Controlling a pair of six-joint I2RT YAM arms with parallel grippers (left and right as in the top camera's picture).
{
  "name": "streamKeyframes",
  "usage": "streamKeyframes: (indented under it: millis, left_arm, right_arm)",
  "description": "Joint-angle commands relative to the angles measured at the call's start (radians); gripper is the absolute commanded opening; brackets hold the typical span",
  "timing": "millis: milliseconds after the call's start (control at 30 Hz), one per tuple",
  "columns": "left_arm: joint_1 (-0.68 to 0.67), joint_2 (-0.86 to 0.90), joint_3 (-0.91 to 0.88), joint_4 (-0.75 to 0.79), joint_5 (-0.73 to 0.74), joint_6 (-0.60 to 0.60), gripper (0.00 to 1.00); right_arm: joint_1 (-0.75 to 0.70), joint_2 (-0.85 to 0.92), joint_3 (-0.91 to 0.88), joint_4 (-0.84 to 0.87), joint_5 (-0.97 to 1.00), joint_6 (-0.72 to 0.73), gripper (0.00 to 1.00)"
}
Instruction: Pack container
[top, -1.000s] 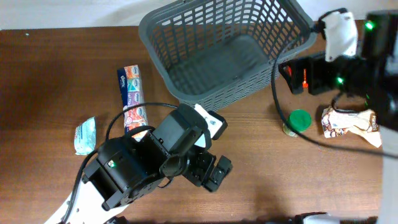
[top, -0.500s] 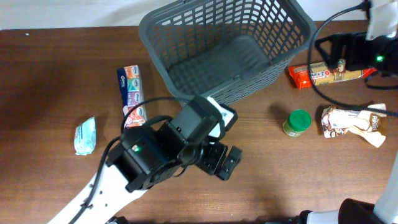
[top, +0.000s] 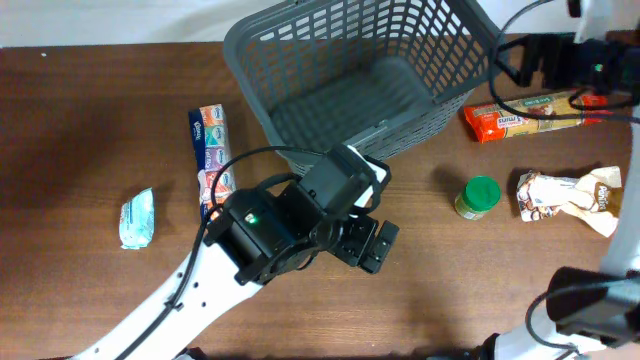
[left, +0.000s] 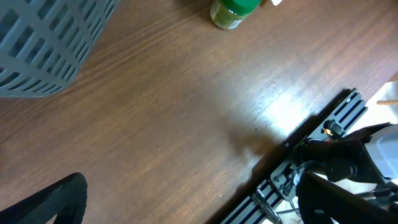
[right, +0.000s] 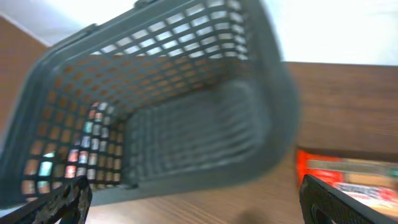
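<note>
At the far edge of the table (top: 80, 120), a little right of its middle: the container (top: 245, 48) — a big dark grey basket with slotted walls, upright, with a bare floor. Toward the front edge, in front of the basket's near wall, the left gripper (top: 366, 244), with fingers spread wide and pinching nothing; hovers over bare wood, apart from the basket. Near the far right corner, the right gripper (top: 512, 62), just beside the basket's right wall, with fingers also wide apart and closing on nothing; looks from its wrist camera into the basket. Right of the basket, toward the right edge: an orange-red packet (top: 520, 118), then nearer the front a green-lidded jar (top: 480, 195), upright, and a crumpled white and brown wrapper (top: 565, 195) beside it, not touching. Left of the basket, a long colourful packet (top: 212, 150); further toward the left edge — a small pale blue pouch (top: 137, 217).
</note>
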Motion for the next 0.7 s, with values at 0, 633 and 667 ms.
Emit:
streamKeyframes:
  millis: [0,633,667]
  left_arm:
    - [-0.006,0.005,0.019,-0.004,0.000,-0.011,0.99]
    - [-0.043,0.106,0.019,-0.058,0.058,-0.018,0.99]
    - [-0.045,0.115,0.019,-0.066,0.042,-0.037,0.99]
  right_arm:
    - [0.009,-0.009,0.014,0.010,-0.092,0.008,0.99]
    - [0.161,0.024,0.013,0.090,0.001,0.025,0.99]
    - [0.178,0.024,0.013,0.089,0.039,0.026,0.99]
